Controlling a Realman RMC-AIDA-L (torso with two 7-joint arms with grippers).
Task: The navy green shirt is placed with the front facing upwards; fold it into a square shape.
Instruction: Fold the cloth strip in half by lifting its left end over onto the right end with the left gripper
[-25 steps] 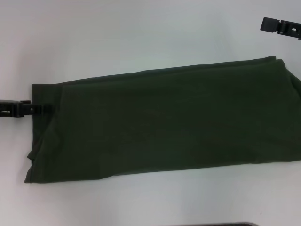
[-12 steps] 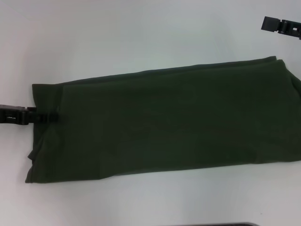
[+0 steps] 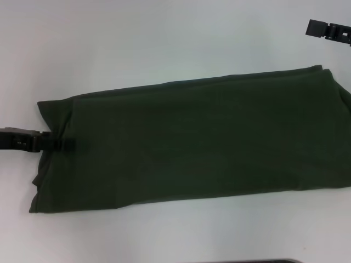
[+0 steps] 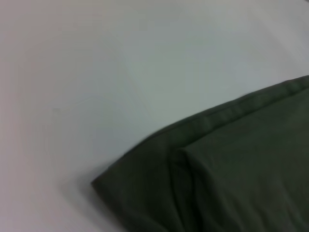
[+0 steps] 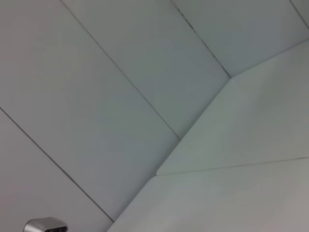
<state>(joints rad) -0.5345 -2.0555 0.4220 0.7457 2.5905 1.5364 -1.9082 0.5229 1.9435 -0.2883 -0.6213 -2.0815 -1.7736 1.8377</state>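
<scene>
From the head view the dark navy-green cotton shirt (image 3: pixel 192 142) lies as a long folded band across the white table (image 3: pixel 137 38), the left gripper (image 3: pixel 63 143) pinching its left edge, bare table all around, the right gripper (image 3: pixel 328 30) parked far-right, grip unreadable; the left wrist shows a hemmed corner (image 4: pixel 101 181); the right wrist only pale panels (image 5: pixel 120 96).

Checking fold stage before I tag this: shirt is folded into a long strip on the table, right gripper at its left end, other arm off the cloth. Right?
Wrong arm. The head view shows the left gripper at the left end of the navy green shirt; the right gripper is off the cloth, toward the far right corner.
</scene>
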